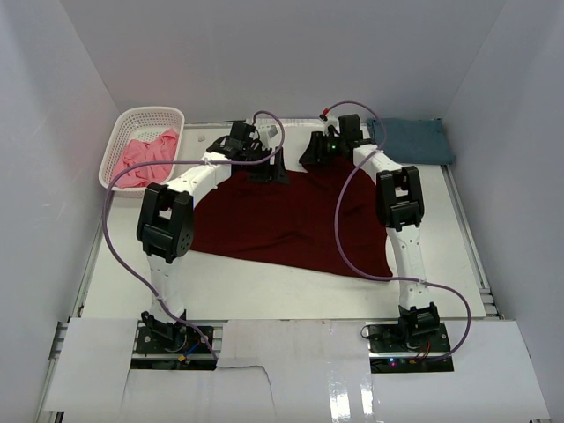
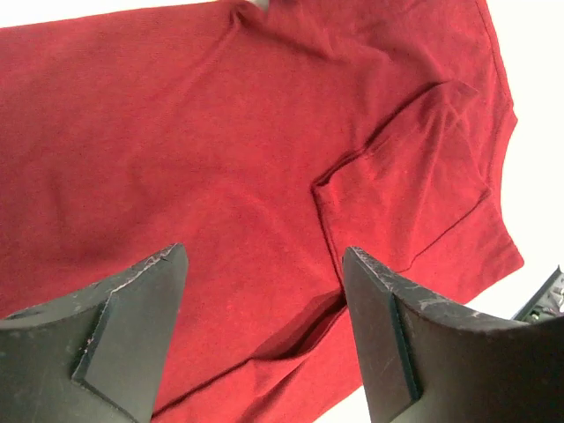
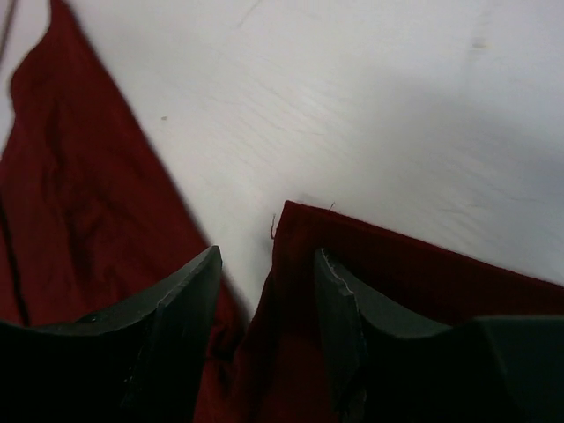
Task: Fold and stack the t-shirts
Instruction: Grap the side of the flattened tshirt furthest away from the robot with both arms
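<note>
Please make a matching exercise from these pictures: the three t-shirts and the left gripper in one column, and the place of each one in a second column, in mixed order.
Column one
1. maroon t-shirt
2. pink t-shirt
3. slate-blue t-shirt
4. left gripper

Column two
A. inside the white basket at the far left
B. open, over maroon cloth
C. spread out in the middle of the table
D. lying at the far right of the table

Pairs: 1-C; 2-A; 3-D; 4-B
</note>
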### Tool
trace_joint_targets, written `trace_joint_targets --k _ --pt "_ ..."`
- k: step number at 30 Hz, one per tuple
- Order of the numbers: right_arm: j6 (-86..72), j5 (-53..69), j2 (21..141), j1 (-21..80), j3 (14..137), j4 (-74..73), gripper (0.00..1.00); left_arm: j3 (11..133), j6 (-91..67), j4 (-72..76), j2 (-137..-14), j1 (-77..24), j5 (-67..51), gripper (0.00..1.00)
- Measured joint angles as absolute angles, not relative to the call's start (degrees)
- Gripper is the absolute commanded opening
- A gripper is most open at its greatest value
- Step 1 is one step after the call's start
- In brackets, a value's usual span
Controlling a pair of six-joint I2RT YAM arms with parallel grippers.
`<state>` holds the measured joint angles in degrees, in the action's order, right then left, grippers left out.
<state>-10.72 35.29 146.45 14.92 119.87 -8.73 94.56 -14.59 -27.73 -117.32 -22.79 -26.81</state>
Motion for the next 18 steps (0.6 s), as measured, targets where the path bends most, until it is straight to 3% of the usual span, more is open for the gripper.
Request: trace_joint_targets --k 9,18 --pt "-17.0 45.8 147.4 16.6 117.4 -2.3 0.55 94.6 -14.4 -28.3 -117.2 -22.0 -26.0 0.82" --pt "-17.5 46.0 137.7 12.7 108.8 1.9 0.57 95.3 -14.0 -29.2 -117.2 -22.0 -25.9 0.82"
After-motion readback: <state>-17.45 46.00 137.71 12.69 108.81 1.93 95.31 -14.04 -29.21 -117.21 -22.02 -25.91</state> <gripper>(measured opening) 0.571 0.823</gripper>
